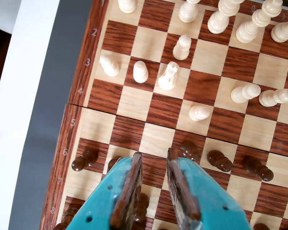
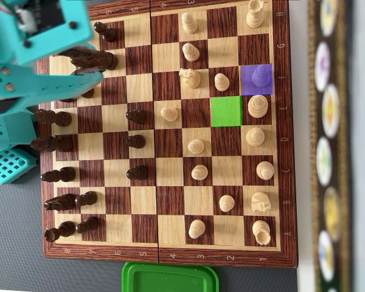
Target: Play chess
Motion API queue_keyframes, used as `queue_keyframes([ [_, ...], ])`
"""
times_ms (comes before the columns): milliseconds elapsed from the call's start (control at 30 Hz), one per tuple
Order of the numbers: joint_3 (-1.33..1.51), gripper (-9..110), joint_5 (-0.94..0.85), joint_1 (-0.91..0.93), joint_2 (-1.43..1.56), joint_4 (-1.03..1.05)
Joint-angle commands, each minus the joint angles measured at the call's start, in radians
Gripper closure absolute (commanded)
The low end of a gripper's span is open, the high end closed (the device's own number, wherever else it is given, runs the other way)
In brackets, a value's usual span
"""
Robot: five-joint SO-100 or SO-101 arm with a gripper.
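- Overhead view, far left: teal arm [image 2: 24,67] over the dark side of the chessboard [image 2: 164,255]; gripper [image 1: 153,158] shows in wrist view w/ 2 fingers [image 1: 129,187] spread apart, nothing between them, tips above the dark pawn row.
- Left part of board: dark pieces [image 2: 61,176] in 2 back ranks; 3 dark pawns [image 2: 135,141] stand further fwd, near the centre fold.
- Centre: white pawn [image 2: 169,114] just past the fold; white knight [image 2: 190,77] beside it, toward top.
- Right part: green highlighted square [image 2: 225,111], nothing on it; purple highlighted square [image 2: 256,79] w/ a piece on it, diagonal from green.
- Bottom edge: green tray [image 2: 170,277] touching board frame.
- Far right: strip w/ round pictures [image 2: 328,152], blurred.
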Motion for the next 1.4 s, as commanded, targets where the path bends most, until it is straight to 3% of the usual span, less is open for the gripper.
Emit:
queue_keyframes([
  [0, -0.098, 92, 0.006, 0.008, -0.083, 0.002],
  [533, -0.428, 92, 0.003, 0.04, -0.543, 0.002],
  [1367, -0.732, 85, -0.055, 0.055, -0.873, 0.003],
])
